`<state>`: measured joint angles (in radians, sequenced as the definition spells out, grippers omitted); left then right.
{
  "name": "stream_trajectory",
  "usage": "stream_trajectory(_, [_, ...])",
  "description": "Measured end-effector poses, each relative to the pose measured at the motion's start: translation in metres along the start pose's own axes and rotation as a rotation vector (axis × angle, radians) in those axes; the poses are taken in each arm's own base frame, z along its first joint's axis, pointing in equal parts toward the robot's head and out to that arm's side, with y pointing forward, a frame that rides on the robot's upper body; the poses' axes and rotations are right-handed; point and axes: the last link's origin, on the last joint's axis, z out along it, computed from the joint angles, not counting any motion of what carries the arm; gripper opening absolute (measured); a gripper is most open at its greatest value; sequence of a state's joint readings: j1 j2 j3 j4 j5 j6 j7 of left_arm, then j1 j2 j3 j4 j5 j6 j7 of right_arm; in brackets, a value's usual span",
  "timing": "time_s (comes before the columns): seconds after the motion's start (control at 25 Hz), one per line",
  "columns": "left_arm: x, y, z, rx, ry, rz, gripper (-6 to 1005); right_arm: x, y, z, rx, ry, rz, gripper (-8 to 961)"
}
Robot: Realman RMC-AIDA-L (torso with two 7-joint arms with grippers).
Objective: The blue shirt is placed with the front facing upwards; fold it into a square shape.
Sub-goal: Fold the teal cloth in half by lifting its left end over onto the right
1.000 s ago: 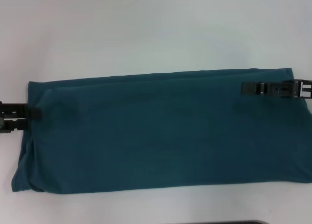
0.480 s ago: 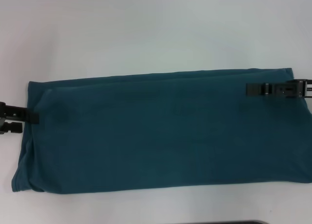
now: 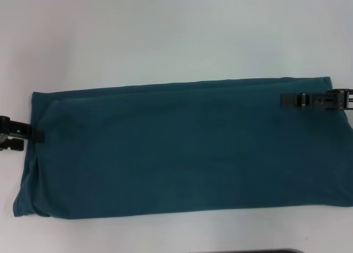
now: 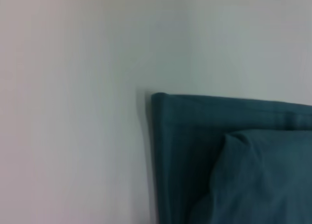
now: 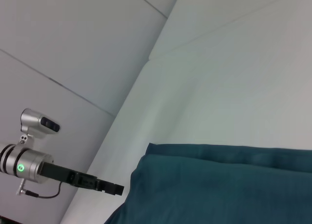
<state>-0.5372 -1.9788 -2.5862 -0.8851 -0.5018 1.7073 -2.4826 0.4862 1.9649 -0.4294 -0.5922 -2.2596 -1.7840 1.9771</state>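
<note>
The blue shirt (image 3: 176, 148) lies flat on the white table (image 3: 165, 32), folded into a long band with its plain side up. The left claw (image 3: 37, 134) sits at the shirt's left edge. The right claw (image 3: 289, 100) rests over the far right corner. The left claw is spread, not pinching; I cannot tell if the right one is spread or pinching.

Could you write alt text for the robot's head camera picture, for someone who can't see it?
A teal shirt, folded into a long band, lies across a white table. The left pincer meets its left end; the right pincer reaches over its far right corner.
</note>
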Motion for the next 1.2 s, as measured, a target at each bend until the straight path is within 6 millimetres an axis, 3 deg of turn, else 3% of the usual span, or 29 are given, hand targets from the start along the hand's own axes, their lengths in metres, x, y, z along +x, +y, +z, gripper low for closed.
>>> stream_trajectory(1.2, [0.005,0.0005,0.0075,0.072,-0.053,0.02,675,0.0013,-0.0002,0.0001,-0.001,0.0,0.005,848])
